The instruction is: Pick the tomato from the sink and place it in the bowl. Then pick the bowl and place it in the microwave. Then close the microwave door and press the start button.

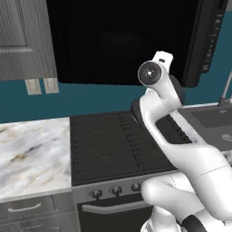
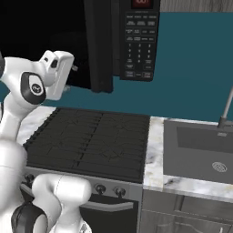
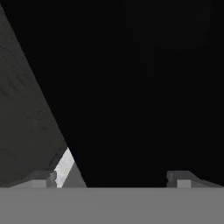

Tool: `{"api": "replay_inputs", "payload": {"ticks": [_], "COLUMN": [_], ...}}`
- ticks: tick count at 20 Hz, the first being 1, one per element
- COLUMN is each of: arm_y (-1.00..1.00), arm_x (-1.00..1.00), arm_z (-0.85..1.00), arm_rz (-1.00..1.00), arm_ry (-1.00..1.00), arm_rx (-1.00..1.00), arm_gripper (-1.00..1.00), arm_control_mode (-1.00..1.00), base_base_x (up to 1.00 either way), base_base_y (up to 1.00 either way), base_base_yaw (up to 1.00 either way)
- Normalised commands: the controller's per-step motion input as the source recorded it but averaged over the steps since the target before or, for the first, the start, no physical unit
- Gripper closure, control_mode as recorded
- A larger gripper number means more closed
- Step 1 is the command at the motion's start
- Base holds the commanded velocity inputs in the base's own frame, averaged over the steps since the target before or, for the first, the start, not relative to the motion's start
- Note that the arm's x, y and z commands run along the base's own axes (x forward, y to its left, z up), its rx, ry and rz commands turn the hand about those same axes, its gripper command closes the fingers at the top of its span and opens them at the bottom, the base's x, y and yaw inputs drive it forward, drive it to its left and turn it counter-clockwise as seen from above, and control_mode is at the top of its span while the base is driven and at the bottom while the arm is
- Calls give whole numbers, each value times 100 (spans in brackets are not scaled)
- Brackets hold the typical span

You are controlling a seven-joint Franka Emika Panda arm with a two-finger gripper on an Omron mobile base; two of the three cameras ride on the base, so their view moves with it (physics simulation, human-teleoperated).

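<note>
Looking from the left base view, the microwave [image 1: 127, 41] hangs above the stove [image 1: 118, 145] with its black door nearly shut; nothing inside can be made out. The microwave door [image 1: 206, 41] spans the front, slightly ajar, its free edge at the right, and the small white marks on the keypad panel are too fine to read. The white arm [image 1: 158, 104] rises in front of the microwave's lower right part, its hand at the door's outer face. Right of the stove, a corner of the sink [image 1: 213, 122] is cut off by the frame. A marbled surface [image 1: 31, 154] lies left of the stove.

From the right base view, the keypad panel [image 2: 139, 41] shows rows of white-labelled buttons and a red display at the top, none legible. The sink's drain [image 2: 219, 167] sits right of the stove, with the faucet [image 2: 226, 109] behind it. The tomato and the bowl cannot be found.

From the hand view, the end effector [image 3: 111, 177] is spread wide, its two tips far apart and gripping nothing, facing the outer face of the microwave's dark door; the dark stovetop shows at the left.
</note>
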Motion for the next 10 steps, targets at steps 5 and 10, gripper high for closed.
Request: {"api": "replay_inputs", "payload": {"ticks": [5,10], "arm_y": [0,0], "arm_x": [100,100], "arm_z": [-8,-1], "arm_rz": [10,10], "arm_ry": [7,6], "arm_rx": [1,1], "arm_gripper": [-100,-100], "arm_control_mode": [-100,-100], "base_base_x": [0,0], "base_base_y": [0,0], "base_base_yaw": [0,0]}}
